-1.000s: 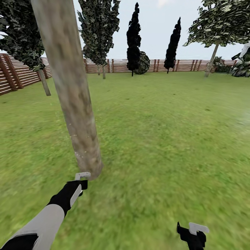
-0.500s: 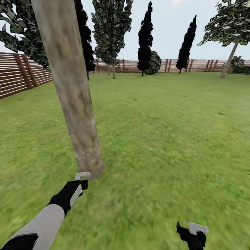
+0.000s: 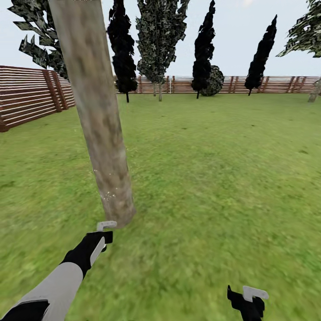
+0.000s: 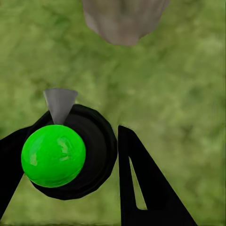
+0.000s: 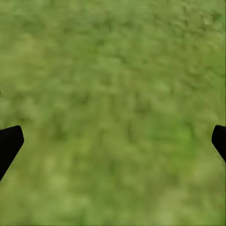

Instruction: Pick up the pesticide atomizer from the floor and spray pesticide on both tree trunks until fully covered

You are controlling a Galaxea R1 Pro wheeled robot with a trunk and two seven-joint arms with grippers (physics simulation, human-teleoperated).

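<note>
A thick, pale grey-beige mottled tree trunk [image 3: 100, 125] rises from the lawn at the left of the head view, and its base [image 4: 123, 19] also appears in the left wrist view. My left gripper [image 3: 99, 240] is shut on the pesticide atomizer [image 3: 106, 225] and sits just short of the trunk's foot. From the left wrist the atomizer [image 4: 66, 153] is a black round body with a bright green top, its grey nozzle pointing toward the trunk, between the left gripper's [image 4: 75, 136] black fingers. My right gripper [image 3: 247, 301] hangs low over bare grass, open [image 5: 113, 141].
A brown slat fence [image 3: 26, 96] runs along the left and the far side. Thin black trees [image 3: 203, 44] and a mottled dark tree [image 3: 158, 40] stand by the far fence. Another pale-trunked tree [image 3: 315, 91] shows at the far right edge. Open lawn [image 3: 214, 169] spreads to the right.
The whole head view has swung left, so the fence and far trees have shifted right in the picture. Both arms keep the same place, and the atomizer stays in the left gripper.
</note>
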